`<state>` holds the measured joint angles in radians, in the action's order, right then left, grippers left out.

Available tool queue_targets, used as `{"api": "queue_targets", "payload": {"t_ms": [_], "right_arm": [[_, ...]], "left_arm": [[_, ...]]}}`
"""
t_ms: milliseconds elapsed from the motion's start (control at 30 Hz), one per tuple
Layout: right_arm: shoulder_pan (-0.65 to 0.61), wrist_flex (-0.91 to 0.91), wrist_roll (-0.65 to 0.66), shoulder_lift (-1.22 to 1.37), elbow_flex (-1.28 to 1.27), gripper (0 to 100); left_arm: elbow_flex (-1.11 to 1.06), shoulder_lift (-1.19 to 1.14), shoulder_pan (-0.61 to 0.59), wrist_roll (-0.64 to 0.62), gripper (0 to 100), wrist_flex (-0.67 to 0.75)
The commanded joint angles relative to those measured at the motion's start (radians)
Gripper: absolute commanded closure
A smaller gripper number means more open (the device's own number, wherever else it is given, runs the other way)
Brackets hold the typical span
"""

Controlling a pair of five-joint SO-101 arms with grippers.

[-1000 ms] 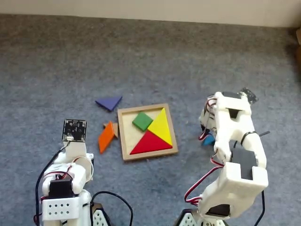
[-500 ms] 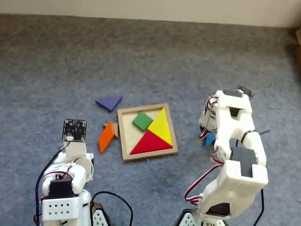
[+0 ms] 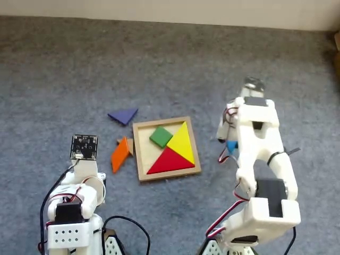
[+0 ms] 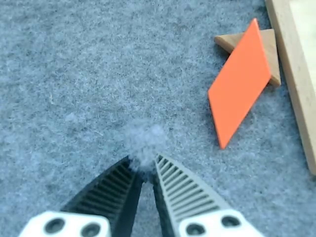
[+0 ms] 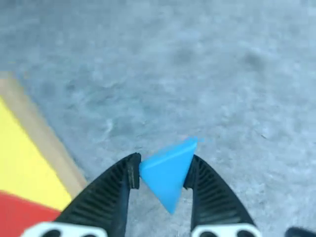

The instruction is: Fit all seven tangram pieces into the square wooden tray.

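Right tool (image 5: 163,165) is pinching a small blue triangle (image 5: 168,175): one ribbed finger (image 5: 121,185) presses on each side of the piece, and one corner of the piece points towards the camera. From the high view, this arm stands to the right of the square wooden tray (image 3: 136,154), and the blue triangle shows just beside the tray's right edge, under the arm's wrist. Whether the piece is clear of the grey, carpet-like tabletop (image 3: 79,69) cannot be told.

Three pieces lie inside the tray. A large yellow triangle (image 3: 183,141) fills the right side, a large red triangle (image 3: 170,161) fills the near side and meets the yellow one along a slanted edge, and a green square (image 3: 160,136) sits turned on its corner towards the far left of the tray. A strip of bare wood runs along the tray's left side.

Three more pieces lie on the tabletop to the left of the tray. A purple triangle (image 3: 123,115) rests near the tray's far left corner, apart from it. An orange parallelogram (image 4: 239,84) lies partly on top of a plain wooden triangle (image 4: 269,42), which sits just beside the tray's left rim.

Left tool (image 4: 145,165) is at the near left, low over the tabletop, its two ribbed fingers pressed together at the tips, with the orange parallelogram near it.
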<state>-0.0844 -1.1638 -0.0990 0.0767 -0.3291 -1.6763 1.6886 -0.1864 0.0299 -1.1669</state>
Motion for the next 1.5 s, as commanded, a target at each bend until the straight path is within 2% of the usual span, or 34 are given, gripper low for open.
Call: {"api": "queue_targets", "payload": {"t_ms": [0,467,733,1200,1467], "right_arm": [[-0.07,-0.007,0.147,-0.07,0.058,93.2],[-0.24,0.008,0.638,-0.074,0.065,93.2],[-0.278,0.237,0.927,-0.068,0.061,93.2],[-0.444,0.24,1.102,-0.061,0.058,93.0],[-0.46,0.275,1.108,0.065,0.102,92.7]], "left_arm": [[-0.027,0.01,0.005,-0.003,100,-0.003],[-0.027,0.01,0.005,-0.003,100,-0.003],[-0.027,0.01,0.005,-0.003,100,-0.003],[-0.027,0.01,0.005,-0.003,100,-0.003],[-0.027,0.01,0.005,-0.003,100,-0.003]]}}
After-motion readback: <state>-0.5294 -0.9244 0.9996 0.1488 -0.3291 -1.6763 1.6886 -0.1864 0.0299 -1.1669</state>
